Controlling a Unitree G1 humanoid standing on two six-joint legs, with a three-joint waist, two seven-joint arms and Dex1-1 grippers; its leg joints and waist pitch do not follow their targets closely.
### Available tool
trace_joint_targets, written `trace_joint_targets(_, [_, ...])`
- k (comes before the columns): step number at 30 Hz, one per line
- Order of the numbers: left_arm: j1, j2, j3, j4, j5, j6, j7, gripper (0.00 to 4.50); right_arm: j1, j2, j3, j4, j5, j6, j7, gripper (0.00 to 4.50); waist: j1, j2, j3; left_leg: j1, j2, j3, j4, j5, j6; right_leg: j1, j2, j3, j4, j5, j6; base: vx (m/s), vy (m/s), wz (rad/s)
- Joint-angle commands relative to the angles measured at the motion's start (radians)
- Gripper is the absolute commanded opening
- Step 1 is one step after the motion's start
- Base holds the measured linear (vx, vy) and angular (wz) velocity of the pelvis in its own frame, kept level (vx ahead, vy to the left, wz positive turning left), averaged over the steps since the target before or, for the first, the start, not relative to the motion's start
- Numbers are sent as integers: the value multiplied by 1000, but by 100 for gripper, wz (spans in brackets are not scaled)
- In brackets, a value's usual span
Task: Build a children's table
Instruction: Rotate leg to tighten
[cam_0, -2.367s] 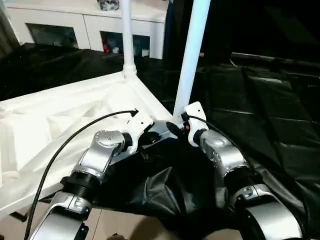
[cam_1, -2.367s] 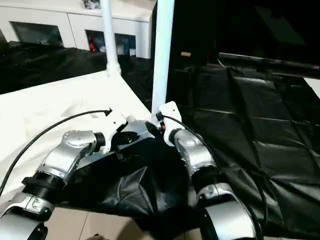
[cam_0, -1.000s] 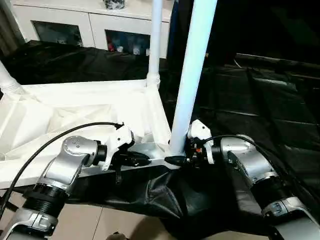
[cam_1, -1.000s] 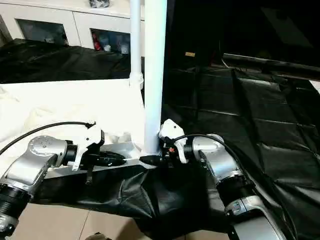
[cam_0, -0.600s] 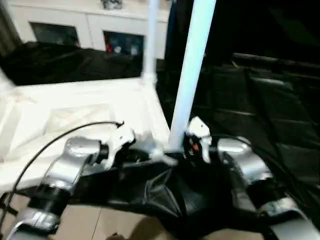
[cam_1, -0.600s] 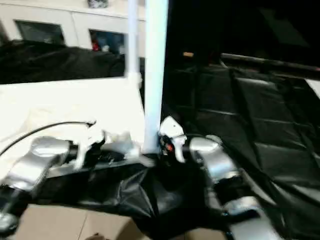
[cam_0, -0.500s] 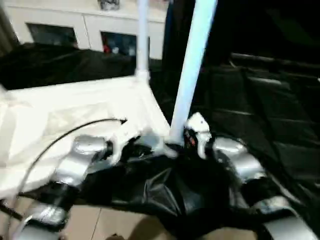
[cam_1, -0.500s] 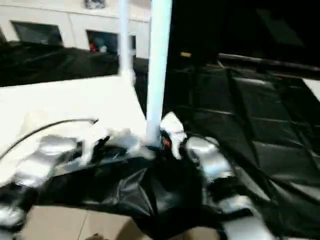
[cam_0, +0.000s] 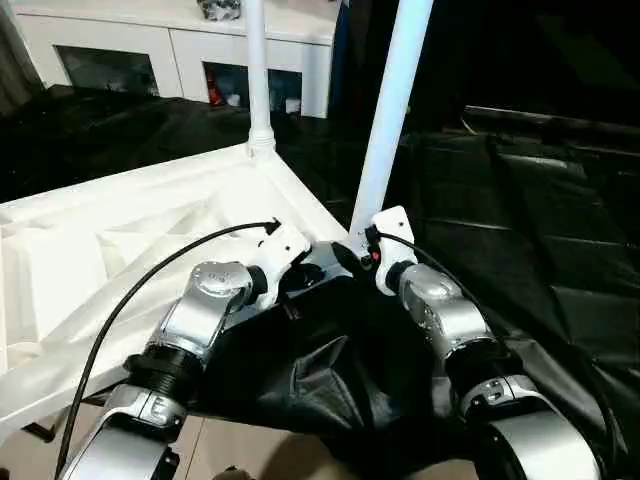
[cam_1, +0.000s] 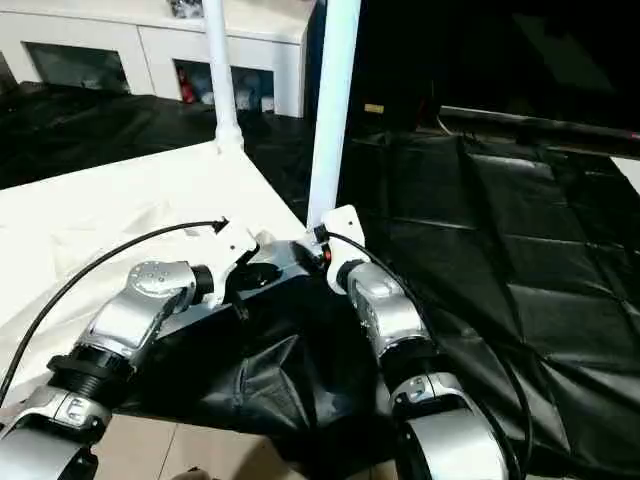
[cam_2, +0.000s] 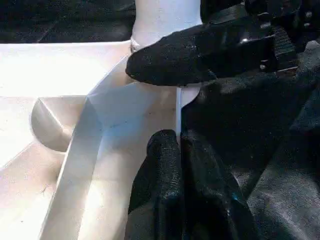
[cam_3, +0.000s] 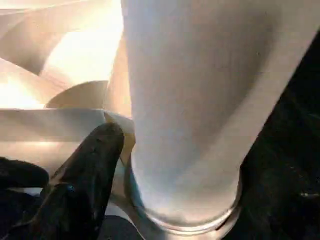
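Black sheeting (cam_0: 540, 230) covers the work table, and a white cabinet (cam_0: 170, 45) stands at the back, its top cut off. On the sheeting the tabletop (cam_0: 110, 260) lies underside up, with two legs (cam_0: 390, 120) standing in its corner sockets, their upper ends out of frame. At the near corner the left tool (cam_2: 176, 150) is pressed together on the thin rim. The right tool (cam_0: 352, 250) sits at the near leg's base, one finger (cam_3: 92, 160) beside it; its spread is hard to make out.

upturned white table top (cam_1: 120, 215) on black sheet (cam_1: 520, 270); two legs upright, near leg (cam_1: 332, 110), far leg (cam_1: 220, 70); both arms meet at near corner.
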Motion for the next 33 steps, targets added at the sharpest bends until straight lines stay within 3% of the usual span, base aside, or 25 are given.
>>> trace_joint_targets(1, [1,-32,-40,-32,-50,-64,-51,0,0,29,58,-18,14,-16,83,391,0,7,-67,2,27,-6,-70,-187,13,56,-77,61,-73,-203,-173,0,0,0])
trace_joint_targets(5, [33,20,-40,-83,-82,-67,-147,0,15,-59,105,-61,-18,-35,194,433,0,9,-67,3,29,-5,-68,-186,23,55,-77,60,-72,-194,-183,0,0,0])
trace_joint_targets(11, [62,96,-40,-126,-117,-94,-296,0,63,-178,144,-171,10,-36,469,433,5,11,-63,5,30,-5,-69,-213,35,54,-75,60,-77,-232,-177,0,0,0])
trace_joint_targets(15, [77,141,-34,-149,-147,-109,-370,0,98,-259,207,-239,22,-21,637,433,13,11,-63,5,32,-4,-69,-202,41,54,-72,60,-74,-218,-184,0,0,0])
trace_joint_targets(24, [107,192,-28,-188,-179,-91,-453,0,128,-277,215,-305,44,12,716,433,17,6,-64,5,33,-5,-70,-196,39,52,-73,60,-72,-224,-189,0,0,0])
trace_joint_targets(33, [120,199,-34,-207,-191,-77,-462,0,126,-273,217,-305,53,17,731,348,17,4,-64,4,32,-5,-70,-187,35,52,-75,60,-72,-236,-183,0,0,0])
